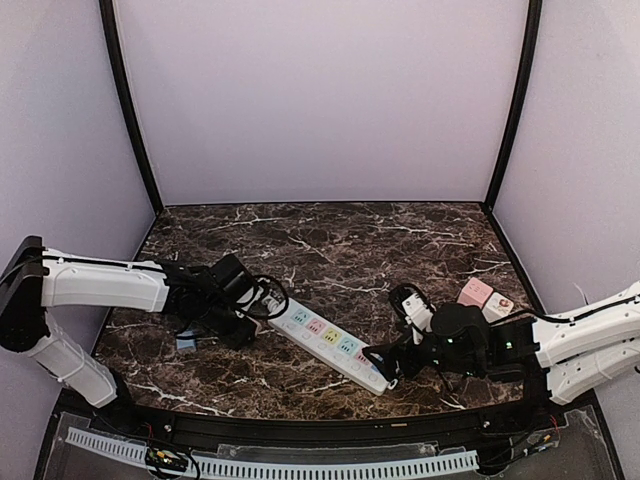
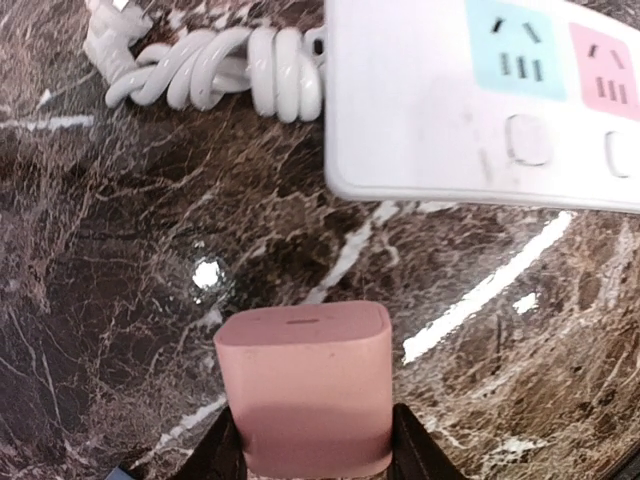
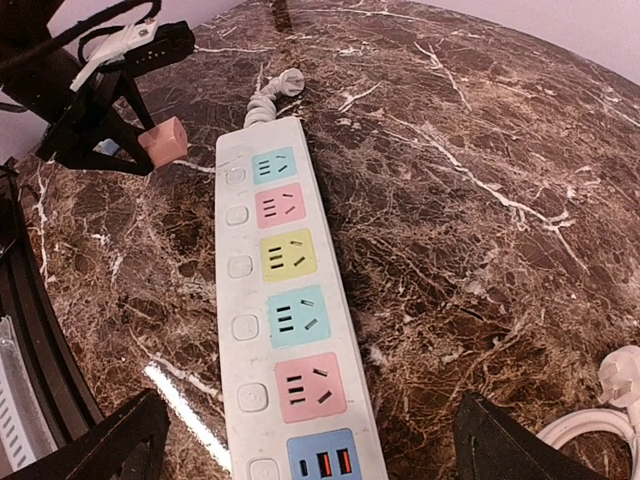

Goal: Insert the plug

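My table is dark marble. Across its middle lies the white power strip, long axis running from 10 to 4 o'clock in the top view, coloured sockets facing up. Its coiled white cord bunches at the 10 o'clock end. My right claw is spread wide and holds nothing, with the strip's 4 o'clock end between its fingers. My left claw is clamped on the pink plug, which sits just off the strip's 10 o'clock end, above the bare table. Its slotted end faces the wrist camera and I can't see its prongs. At 3 o'clock lie a spare white plug and a pink block.
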`<state>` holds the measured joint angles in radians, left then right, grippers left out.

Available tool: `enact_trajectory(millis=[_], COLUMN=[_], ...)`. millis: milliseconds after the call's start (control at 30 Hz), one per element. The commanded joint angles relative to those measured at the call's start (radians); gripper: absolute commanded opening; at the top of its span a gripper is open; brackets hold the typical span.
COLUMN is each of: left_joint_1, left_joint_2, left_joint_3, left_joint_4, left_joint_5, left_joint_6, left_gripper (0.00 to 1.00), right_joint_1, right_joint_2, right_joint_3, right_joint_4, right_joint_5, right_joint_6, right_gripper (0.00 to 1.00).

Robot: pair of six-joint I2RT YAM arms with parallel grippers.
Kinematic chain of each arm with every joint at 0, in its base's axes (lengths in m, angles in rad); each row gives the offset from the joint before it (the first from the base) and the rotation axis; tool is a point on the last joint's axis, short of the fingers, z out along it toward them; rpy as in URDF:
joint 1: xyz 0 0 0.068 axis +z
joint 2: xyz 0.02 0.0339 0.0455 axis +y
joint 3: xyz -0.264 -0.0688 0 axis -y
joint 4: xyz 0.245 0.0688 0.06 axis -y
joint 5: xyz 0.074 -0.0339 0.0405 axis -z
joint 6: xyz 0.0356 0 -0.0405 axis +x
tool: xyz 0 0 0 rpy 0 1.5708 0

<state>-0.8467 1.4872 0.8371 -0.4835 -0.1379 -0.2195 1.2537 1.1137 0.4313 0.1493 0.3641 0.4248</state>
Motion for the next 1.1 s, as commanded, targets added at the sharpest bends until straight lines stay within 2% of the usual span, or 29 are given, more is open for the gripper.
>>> enact_trajectory(millis=[0, 333, 533, 867, 1067], left_joint_1=[-0.053, -0.123, -0.155, -0.195, -0.215], left_joint_2=[-0.065, -0.107, -0.105, -0.092, -0.068], left_joint_3=[0.036, 0.045, 0.029, -0.106, -0.129], left_joint_4=[0.040, 0.167, 0.318, 0.657, 0.773], left_joint_5=[-0.037, -0.035, 0.002, 0.013, 0.031], left_joint_6=[0.004, -0.008, 0.035, 0.185, 0.283], left_gripper=[0.01, 0.01, 0.01, 0.01, 0.01], right_joint_1=[-0.002, -0.010, -0.038, -0.141, -0.167], right_joint_2=[-0.014, -0.034, -0.091, -0.141, -0.124], right_joint_3=[0.043, 0.109, 0.154, 0.184, 0.238], right_joint_4=[-0.017, -0.121, -0.227, -0.294, -0.341], right_joint_5=[0.031, -0.005, -0.058, -0.325, -0.431], right_joint_6=[0.064, 0.101, 0.148, 0.196, 0.210], right_gripper=[0.99, 0.99, 0.99, 0.99, 0.99])
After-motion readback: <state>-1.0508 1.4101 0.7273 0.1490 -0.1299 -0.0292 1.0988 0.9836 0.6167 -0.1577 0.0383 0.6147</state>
